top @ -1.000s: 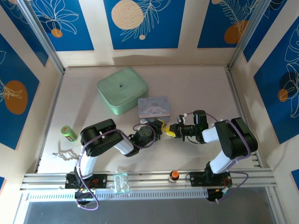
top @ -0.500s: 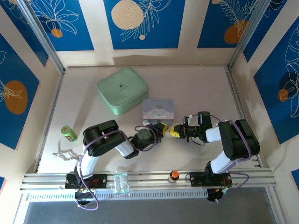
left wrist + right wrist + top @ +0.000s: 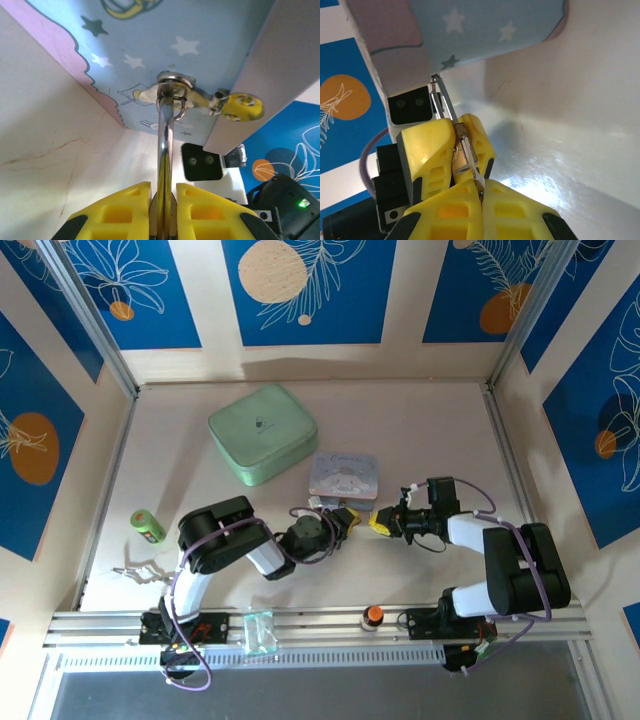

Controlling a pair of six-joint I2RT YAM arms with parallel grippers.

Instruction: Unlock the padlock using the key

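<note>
Pale table (image 3: 430, 430). Beside blue tin (image 3: 343, 475): left claw (image 3: 163, 197) clenched on padlock (image 3: 164, 145); right claw (image 3: 481, 190) pinches key (image 3: 469, 159). Key looks thin, likely slippery; best held by wide end.

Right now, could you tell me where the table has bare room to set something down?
Bare: the far right stretch between the pale blue tin and the right wall, and the far left strip beside the green tin. Crowded: near centre, where the left claw and right claw meet at the padlock.
</note>
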